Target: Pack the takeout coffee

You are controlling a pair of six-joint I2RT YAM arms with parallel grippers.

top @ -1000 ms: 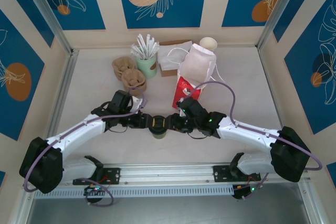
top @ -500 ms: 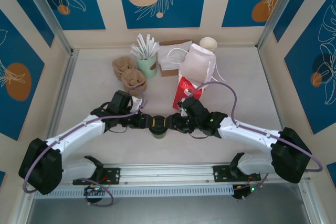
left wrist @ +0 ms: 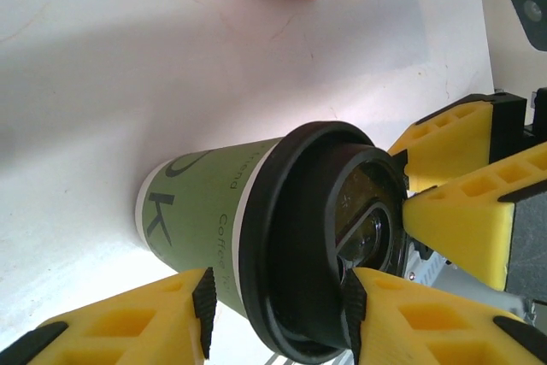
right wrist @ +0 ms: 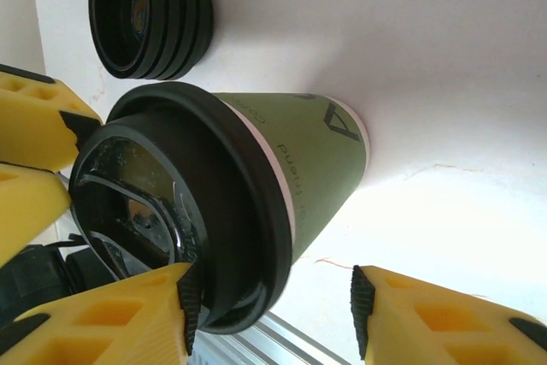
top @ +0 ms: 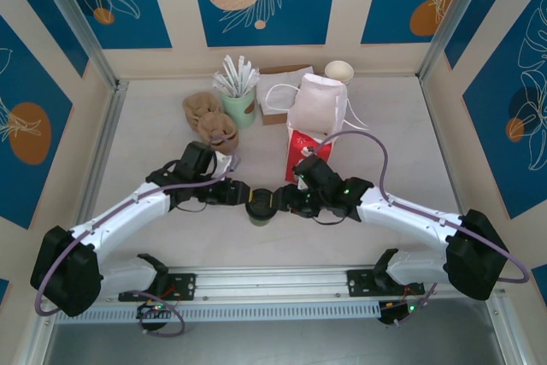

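Where the two arms meet near the front middle of the table point(top: 402, 126), we see the coffee cup point(top: 259, 205) standing upright on its base, its black lid pressed on and its greenish sides showing below. The left gripper point(left wrist: 278, 318) comes at it from the left and the right gripper point(right wrist: 269, 318) from the right, so the cup sits between them.

From the left wrist, we find the yellow fingers point(left wrist: 111, 331) spread apart with the cup lined up in the gap. Both black pads look very close to the cup and lid, but we cannot tell whether they press on it or only frame it.

From the right wrist, we see that gripper's fingers parted too. One tip sits by the rim of the lid, while bare table shows between the other finger and the cup's side, so this gripper is open and holds nothing.

Just behind the cup and a little to the right stands the red bag point(top: 309, 138) with its white top. A stack of black lids point(right wrist: 149, 14) rests on the table near the cup.
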